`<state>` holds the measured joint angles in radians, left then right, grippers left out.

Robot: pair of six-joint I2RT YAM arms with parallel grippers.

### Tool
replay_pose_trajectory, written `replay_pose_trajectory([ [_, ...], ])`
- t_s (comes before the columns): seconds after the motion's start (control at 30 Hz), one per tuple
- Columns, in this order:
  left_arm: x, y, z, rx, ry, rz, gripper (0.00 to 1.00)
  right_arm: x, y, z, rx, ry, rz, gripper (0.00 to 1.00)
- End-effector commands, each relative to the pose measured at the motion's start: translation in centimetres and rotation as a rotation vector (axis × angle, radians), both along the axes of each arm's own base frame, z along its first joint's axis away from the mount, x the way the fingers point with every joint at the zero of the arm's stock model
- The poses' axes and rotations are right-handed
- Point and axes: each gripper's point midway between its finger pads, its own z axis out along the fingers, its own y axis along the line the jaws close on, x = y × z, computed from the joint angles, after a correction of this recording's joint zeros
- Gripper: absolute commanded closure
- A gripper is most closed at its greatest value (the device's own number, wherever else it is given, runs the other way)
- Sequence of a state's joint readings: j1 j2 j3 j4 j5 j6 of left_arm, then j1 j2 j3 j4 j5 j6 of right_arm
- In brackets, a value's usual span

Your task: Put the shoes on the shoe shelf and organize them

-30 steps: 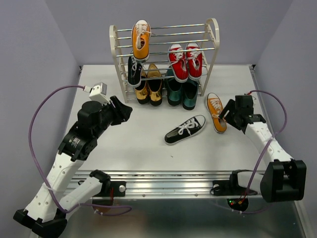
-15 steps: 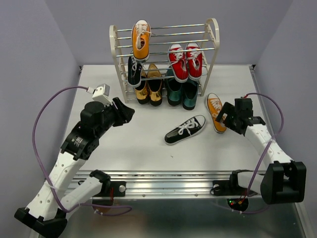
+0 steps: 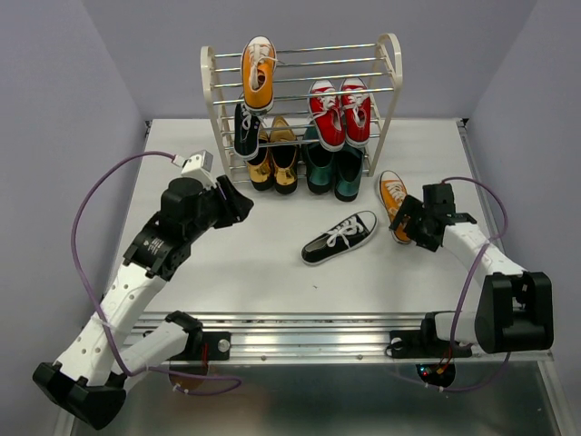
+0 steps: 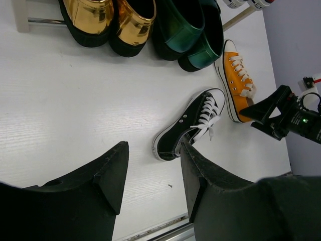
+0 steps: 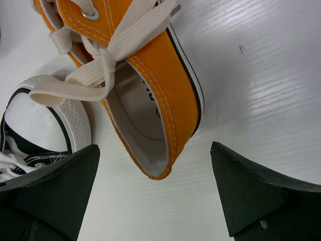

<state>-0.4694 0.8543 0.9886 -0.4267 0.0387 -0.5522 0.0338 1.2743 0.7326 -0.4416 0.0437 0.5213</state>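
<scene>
The cream shoe shelf (image 3: 392, 68) stands at the back. On it are an orange sneaker (image 3: 258, 73), a black sneaker (image 3: 246, 130) and two red sneakers (image 3: 340, 112). A second orange sneaker (image 3: 392, 195) lies on the table at the right, also in the right wrist view (image 5: 150, 75) and the left wrist view (image 4: 238, 80). A second black sneaker (image 3: 339, 237) lies mid-table, also in the left wrist view (image 4: 188, 130). My right gripper (image 3: 406, 224) (image 5: 153, 193) is open, its jaws on either side of the orange sneaker's heel, not touching. My left gripper (image 3: 241, 207) (image 4: 153, 173) is open and empty, left of the black sneaker.
A glossy gold pair (image 3: 272, 163) and a glossy dark green pair (image 3: 333, 171) stand on the shelf's lowest rods. Grey walls enclose the table on three sides. The metal rail (image 3: 318, 322) runs along the near edge.
My right gripper has moved left toward the orange sneaker's heel. My left gripper has moved down and right. The shoes have not moved.
</scene>
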Motion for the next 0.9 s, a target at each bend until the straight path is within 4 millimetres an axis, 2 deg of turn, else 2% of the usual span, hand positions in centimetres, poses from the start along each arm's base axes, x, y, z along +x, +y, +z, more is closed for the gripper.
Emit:
replay_pose_trajectory([
  [0.0,0.7,-0.7,2.3,-0.019,-0.081,-0.032,0.44,1.8,-0.3,0.8,-0.008,-0.051,-0.014,0.02],
  [0.23,1.2,-0.6,2.9,-0.010,-0.097,-0.025,0.45,2.1,-0.2,0.6,-0.004,-0.049,-0.007,0.02],
  [0.43,1.4,-1.1,2.5,-0.009,-0.081,-0.041,0.45,2.2,-0.7,0.9,-0.031,-0.058,-0.024,0.00],
  [0.63,1.4,-1.2,2.0,-0.017,-0.072,-0.044,0.46,2.0,-0.6,0.4,-0.024,-0.042,-0.021,0.00],
  [0.87,1.4,-1.3,1.7,-0.022,-0.066,-0.044,0.46,2.3,-0.3,0.8,-0.015,-0.058,0.000,0.00],
])
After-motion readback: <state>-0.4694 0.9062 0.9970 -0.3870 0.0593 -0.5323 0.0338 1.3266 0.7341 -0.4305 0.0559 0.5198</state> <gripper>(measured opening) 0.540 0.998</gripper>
